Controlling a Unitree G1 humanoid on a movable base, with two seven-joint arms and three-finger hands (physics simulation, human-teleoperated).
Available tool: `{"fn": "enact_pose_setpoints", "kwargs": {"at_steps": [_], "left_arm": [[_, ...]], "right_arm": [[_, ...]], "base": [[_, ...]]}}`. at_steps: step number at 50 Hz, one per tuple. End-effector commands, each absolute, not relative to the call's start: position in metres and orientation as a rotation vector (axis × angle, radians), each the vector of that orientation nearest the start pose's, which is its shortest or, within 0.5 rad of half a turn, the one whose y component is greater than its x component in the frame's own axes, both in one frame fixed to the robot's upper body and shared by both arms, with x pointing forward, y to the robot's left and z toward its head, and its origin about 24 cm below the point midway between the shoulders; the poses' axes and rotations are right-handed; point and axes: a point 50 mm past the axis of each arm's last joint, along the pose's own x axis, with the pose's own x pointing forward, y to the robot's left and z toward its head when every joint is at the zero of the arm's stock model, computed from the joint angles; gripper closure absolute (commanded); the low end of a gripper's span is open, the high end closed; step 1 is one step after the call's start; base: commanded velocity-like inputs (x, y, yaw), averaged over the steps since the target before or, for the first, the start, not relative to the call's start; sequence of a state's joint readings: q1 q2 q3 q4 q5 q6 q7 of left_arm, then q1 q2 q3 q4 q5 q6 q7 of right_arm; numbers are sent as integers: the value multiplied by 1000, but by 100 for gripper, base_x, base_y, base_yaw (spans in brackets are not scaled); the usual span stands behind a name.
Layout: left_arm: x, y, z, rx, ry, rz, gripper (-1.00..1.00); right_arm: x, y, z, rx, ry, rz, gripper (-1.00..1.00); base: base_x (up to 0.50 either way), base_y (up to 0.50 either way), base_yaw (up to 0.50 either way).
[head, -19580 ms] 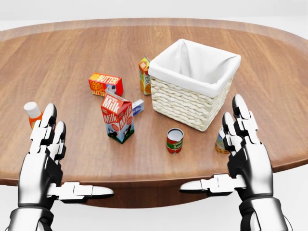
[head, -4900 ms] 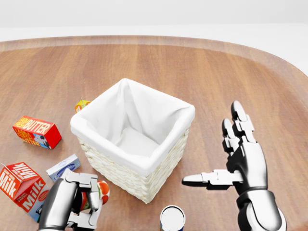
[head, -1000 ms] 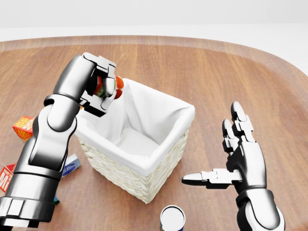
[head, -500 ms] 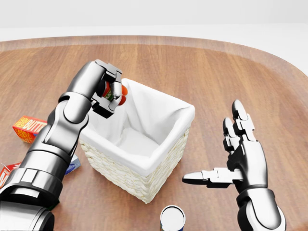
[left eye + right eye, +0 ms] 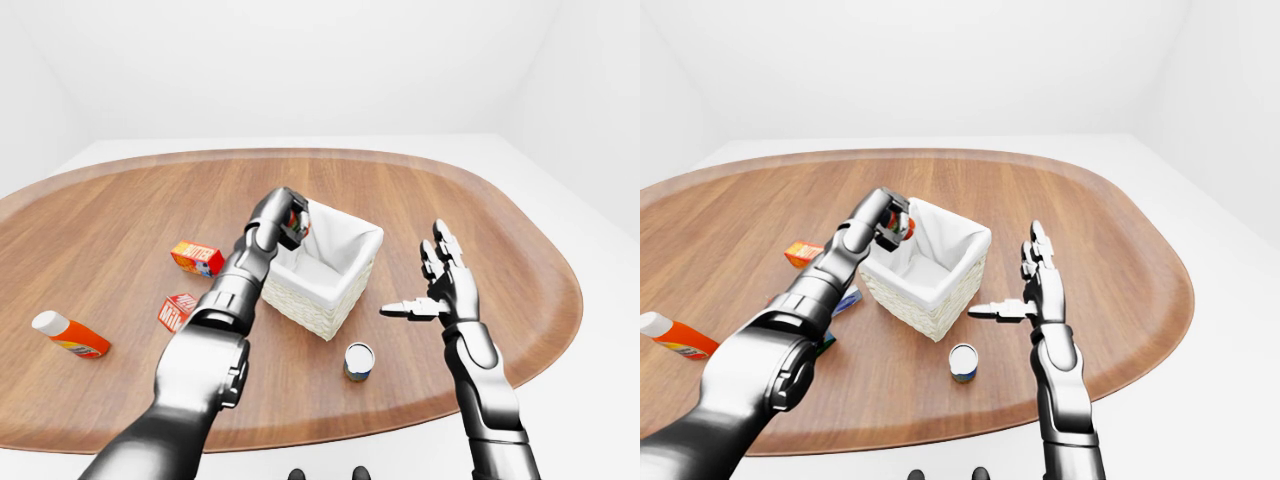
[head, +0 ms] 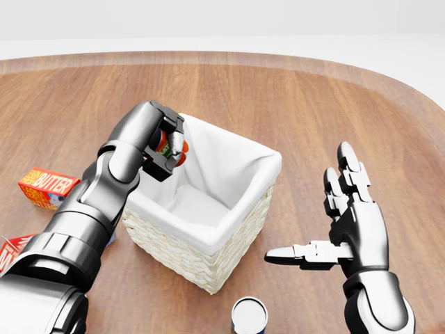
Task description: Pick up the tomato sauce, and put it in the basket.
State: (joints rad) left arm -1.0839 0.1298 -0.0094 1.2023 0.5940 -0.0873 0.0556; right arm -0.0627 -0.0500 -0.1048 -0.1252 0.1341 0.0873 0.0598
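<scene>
- While our left hand (image 6: 165,145) carries the load, the oval wooden tabletop (image 6: 292,104) offers wide bare wood toward the top and right of the head view, so we have ample room to draw the arm away.
- We judge the wicker basket (image 6: 201,240), lined in white cloth, to be the drop target; its open mouth faces up, and its upper-left rim sits right beneath our left hand.
- We keep the right hand (image 6: 348,226) spread wide with nothing in it, standing apart to the right of the basket, probably parked there to stay clear of the drop.
- Our left hand is closed round the tomato sauce (image 6: 169,145), a small can with a red and green label, held above the basket's rim at its upper-left corner; we cannot tell whether it is fully past the rim, so a slight push inward before release seems wise.
- We note a butter box (image 6: 47,188) at the left edge and, half cut off below it, a milk carton (image 6: 12,250), both near the left forearm's path.
- We see a second can (image 6: 249,316) upright at the bottom edge, below the basket and clear of both hands.
</scene>
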Motion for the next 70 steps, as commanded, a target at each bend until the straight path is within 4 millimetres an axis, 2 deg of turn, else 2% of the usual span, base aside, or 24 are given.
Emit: {"fn": "enact_pose_setpoints", "kwargs": {"at_steps": [1, 19, 42, 70], "left_arm": [[416, 106, 136, 801, -24, -146, 100], [412, 95, 129, 832, -26, -172, 100], [408, 92, 114, 862, 8, -184, 100], [406, 88, 111, 864, 10, -197, 100]], "right_arm": [[264, -174, 79, 82, -107, -9, -100], [263, -174, 80, 82, -110, -6, -100], [263, -173, 80, 82, -111, -5, -100], [262, -172, 79, 85, -109, -2, -100]], "base": [[0, 0, 0], [0, 0, 0], [0, 0, 0], [0, 0, 0]]}}
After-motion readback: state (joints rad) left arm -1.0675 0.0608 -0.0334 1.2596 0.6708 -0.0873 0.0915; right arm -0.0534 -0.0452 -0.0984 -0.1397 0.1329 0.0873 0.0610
